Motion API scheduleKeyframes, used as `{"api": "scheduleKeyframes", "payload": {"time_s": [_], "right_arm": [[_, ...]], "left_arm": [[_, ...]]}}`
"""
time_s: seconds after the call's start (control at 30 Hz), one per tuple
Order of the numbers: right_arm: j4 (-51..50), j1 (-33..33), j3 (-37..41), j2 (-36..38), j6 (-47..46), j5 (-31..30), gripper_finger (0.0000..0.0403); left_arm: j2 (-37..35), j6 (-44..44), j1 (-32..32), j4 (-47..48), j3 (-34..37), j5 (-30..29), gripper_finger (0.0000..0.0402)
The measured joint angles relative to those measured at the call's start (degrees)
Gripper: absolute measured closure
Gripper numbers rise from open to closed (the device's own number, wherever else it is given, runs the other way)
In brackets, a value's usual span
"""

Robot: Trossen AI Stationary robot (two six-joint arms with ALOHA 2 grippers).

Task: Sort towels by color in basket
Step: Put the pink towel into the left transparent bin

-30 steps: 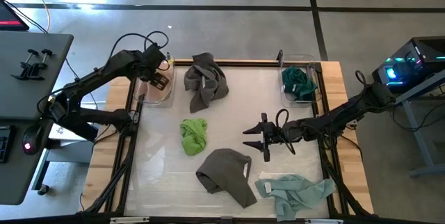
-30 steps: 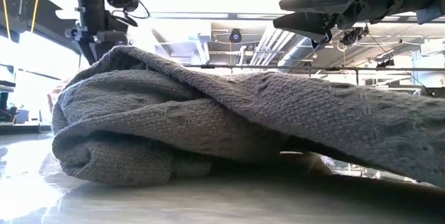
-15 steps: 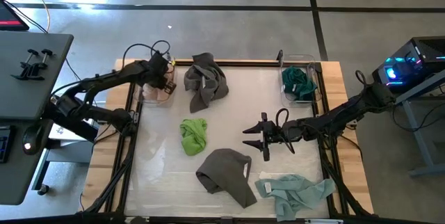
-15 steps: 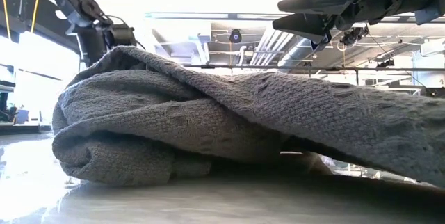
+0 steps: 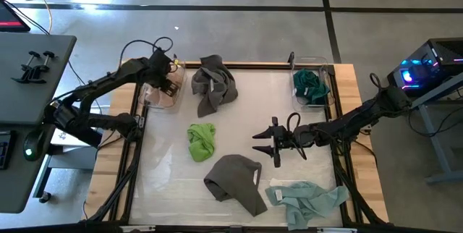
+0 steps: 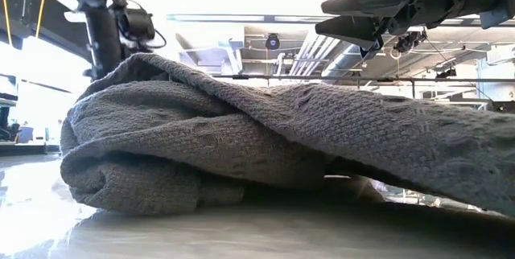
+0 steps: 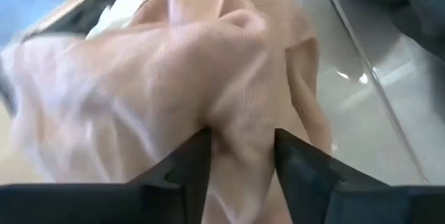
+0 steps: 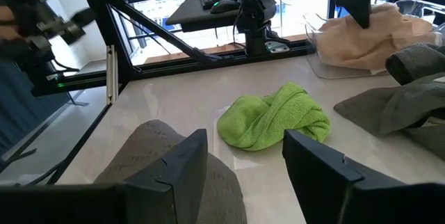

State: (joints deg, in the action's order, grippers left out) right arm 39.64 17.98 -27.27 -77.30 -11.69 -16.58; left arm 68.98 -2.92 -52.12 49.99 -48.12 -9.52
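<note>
- So far, two loads look sorted: a pink towel [image 7: 208,78], with a cream towel [image 7: 125,12] under it, fills the clear bin [image 5: 162,100] right beneath the left gripper [image 5: 168,83], and a dark teal towel [image 5: 311,85] sits in the other clear bin [image 5: 320,100], beyond the right gripper [image 5: 265,145] at the table's far edge.
- The left gripper hangs just over the pink cloth, its two fingers [image 7: 188,168] parted a little with cloth showing in the gap; from here I cannot tell whether it is pinching the fabric or has let go.
- Four towels lie loose on the table [image 5: 246,103]: a lime green towel [image 5: 202,140] well out in front of the right gripper's tips, a dark grey towel [image 5: 214,82] just beside the left gripper's bin, a second dark grey towel [image 5: 236,181] near the right gripper on its front side, and a pale mint towel [image 5: 307,199] behind and below that gripper, at the front edge.
- The right gripper hovers over bare table with its jaws about half open and nothing between them.
- By my reckoning the job is under half done; both greys, the green and the mint have yet to be binned.
</note>
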Motion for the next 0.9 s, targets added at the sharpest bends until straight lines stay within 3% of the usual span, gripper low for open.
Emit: {"api": "scheduleKeyframes", "payload": {"time_s": [0.23, 0.43, 0.9], "right_arm": [[0.0, -0.1, 0.0, 0.0, 0.1, 0.0, 0.0218], [0.0, -0.1, 0.0, 0.0, 0.2, 0.0, 0.0218], [-0.3, -0.1, 0.0, 0.0, 0.0, 0.0, 0.0218]], "left_arm": [[-3.7, 0.5, 0.0, 10.2, -5.8, 0.6, 0.0235], [-3.9, -0.4, -1.9, 0.4, -4.8, -1.4, 0.0248], [11.7, -6.5, -3.0, -5.1, -4.1, -2.9, 0.0364]]}}
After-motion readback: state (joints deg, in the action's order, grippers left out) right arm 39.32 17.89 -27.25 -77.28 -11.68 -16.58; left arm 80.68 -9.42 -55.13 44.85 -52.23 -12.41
